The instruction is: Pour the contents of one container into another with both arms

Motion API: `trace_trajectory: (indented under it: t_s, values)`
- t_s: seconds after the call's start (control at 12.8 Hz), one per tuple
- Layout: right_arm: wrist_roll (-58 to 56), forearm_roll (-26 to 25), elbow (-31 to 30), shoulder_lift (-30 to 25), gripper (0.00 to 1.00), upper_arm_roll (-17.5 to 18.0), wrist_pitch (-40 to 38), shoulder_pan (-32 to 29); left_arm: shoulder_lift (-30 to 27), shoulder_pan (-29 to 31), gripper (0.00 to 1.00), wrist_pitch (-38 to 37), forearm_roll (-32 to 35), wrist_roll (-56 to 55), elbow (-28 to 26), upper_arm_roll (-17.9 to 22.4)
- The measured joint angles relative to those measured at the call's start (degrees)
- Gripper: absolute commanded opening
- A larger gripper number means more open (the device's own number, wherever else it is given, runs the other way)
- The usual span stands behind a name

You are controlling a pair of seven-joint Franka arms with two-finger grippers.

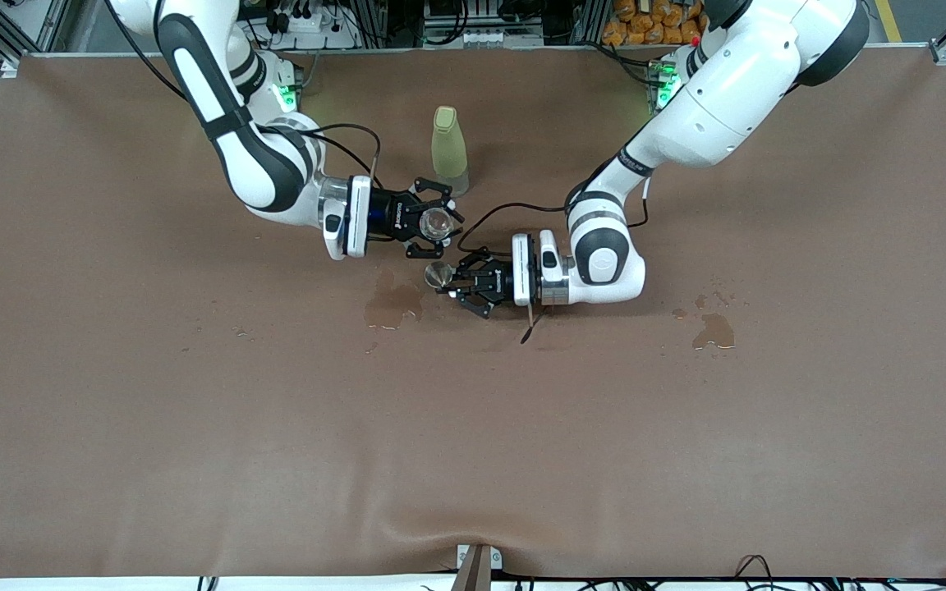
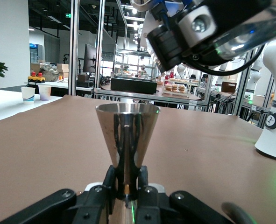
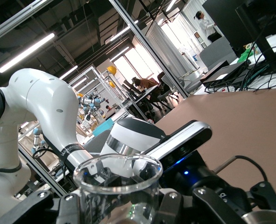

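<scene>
The right gripper [image 1: 433,223] is clamped on a clear glass [image 1: 437,222], held just above and beside the metal cone cup [image 1: 439,275] that the left gripper [image 1: 455,283] is clamped on near the table's middle; both stand upright, mouths up, so the pour likely turns on tipping the glass toward the cup. Counted: two arms, one glass, one metal cup, one pale green bottle [image 1: 449,151] standing on the brown table [image 1: 473,427], several wet patches [image 1: 392,304].

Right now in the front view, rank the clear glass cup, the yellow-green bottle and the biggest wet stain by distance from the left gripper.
1. clear glass cup, held in the right gripper, just beside the left gripper, which holds a metal jigger.
2. biggest wet stain, a little toward the right arm's side of the table.
3. yellow-green bottle, standing farther from the camera.
</scene>
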Motion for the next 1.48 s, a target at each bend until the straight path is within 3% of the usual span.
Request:
trace_trajectory:
  t_s: [0.39, 1.48]
  values:
    - [4.86, 3.91, 0.02, 0.0, 0.0, 2.67, 3.74, 0.21, 0.04, 0.19, 0.0, 0.0, 0.0, 0.0, 0.0, 0.02]
    - [22.79, 4.46, 0.41, -0.43, 0.0, 2.91, 5.62, 0.23, 0.12, 0.75, 0.0, -0.02, 0.0, 0.7, -1.2, -0.03]
